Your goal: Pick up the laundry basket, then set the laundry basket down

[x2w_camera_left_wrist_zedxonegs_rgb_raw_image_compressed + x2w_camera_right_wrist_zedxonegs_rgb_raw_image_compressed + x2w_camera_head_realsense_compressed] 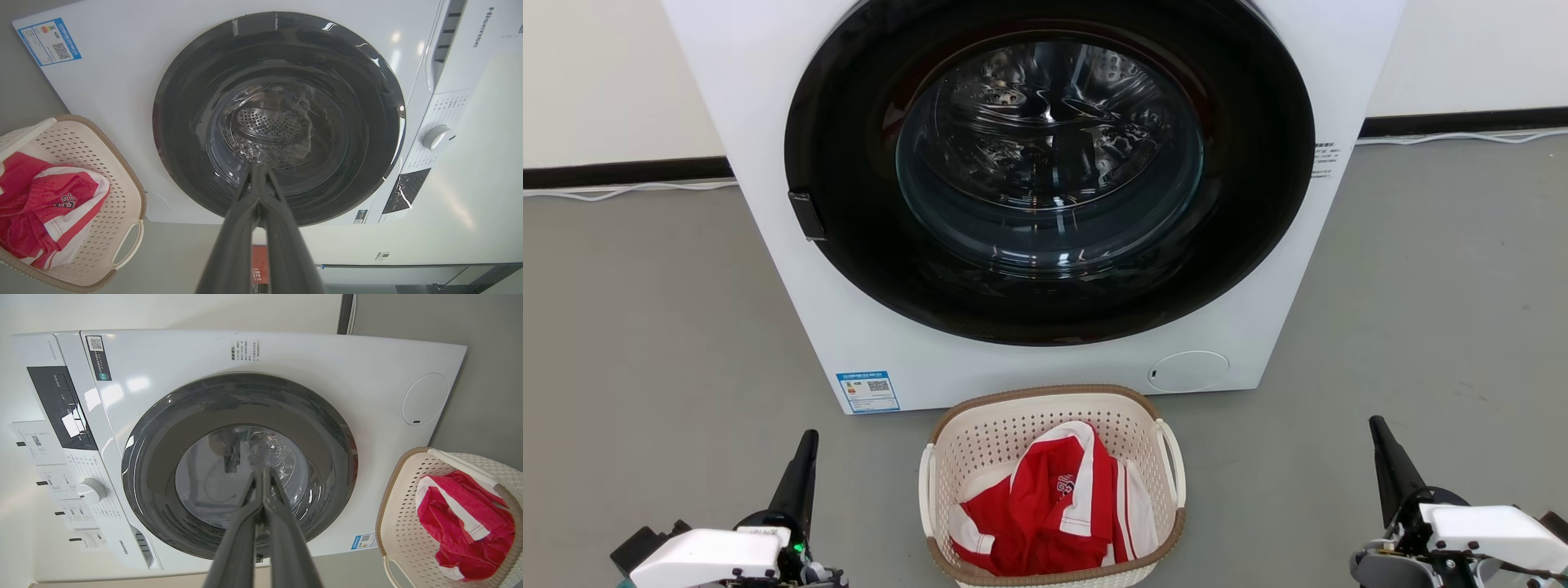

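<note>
- Basket: your small cream perforated plastic laundry basket (1005, 433), brown-rimmed, sits on the grey floor (645, 327) at the white washer (768, 122)'s 6 o'clock, holding a red-and-white garment (1054, 506).
- It lies at 3 o'clock from your left gripper (807, 441), 9 o'clock from your right gripper (1376, 426), touching neither.
- Both pairs of fingers are pressed together, empty.

The brand name Hisense (486, 26) is printed in grey on the washer (122, 81), on its upper panel above the round door. A blue-edged label (867, 392) with a QR code sits below and left of the door, its print too small to read. Small black print (1325, 159) right of the door, and a dark emblem on the red garment (1045, 514) in the laundry basket (1045, 396) below the door, are equally illegible.
</note>
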### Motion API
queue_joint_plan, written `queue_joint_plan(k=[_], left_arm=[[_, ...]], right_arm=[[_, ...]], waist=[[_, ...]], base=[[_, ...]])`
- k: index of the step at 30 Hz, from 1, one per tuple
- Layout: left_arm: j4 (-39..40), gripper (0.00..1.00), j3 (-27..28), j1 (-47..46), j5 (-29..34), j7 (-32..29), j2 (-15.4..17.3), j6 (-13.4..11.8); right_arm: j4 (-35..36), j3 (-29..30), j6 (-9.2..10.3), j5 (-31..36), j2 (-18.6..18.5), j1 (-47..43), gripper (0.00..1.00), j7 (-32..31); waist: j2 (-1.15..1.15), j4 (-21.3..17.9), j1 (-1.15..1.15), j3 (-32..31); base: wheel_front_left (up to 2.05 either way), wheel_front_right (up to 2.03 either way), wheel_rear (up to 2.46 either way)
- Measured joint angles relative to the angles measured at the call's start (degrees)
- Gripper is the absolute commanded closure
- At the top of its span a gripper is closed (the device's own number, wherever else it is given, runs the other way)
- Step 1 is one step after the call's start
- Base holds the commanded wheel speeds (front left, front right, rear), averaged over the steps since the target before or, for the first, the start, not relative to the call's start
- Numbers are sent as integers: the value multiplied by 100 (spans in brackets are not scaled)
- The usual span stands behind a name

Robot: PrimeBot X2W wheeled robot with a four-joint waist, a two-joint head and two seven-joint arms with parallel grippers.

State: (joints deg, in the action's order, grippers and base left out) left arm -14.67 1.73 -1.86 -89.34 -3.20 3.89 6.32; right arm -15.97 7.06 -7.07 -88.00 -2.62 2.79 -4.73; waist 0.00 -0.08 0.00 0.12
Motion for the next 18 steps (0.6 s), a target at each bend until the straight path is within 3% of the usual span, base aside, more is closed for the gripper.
queue_joint_plan(k=[7, 18], left_arm=[[-49, 100, 57, -68, -420, -113, 0, 33], [-53, 100, 97, -116, -442, -140, -11, 74]], right_arm=[[14, 30, 0, -385, 0, 7, 100, -114], [27, 35, 0, -385, 0, 102, 100, -114]], waist=[[0, 8, 0, 6], [0, 8, 0, 5]], base=[[0, 0, 0], [0, 0, 0]])
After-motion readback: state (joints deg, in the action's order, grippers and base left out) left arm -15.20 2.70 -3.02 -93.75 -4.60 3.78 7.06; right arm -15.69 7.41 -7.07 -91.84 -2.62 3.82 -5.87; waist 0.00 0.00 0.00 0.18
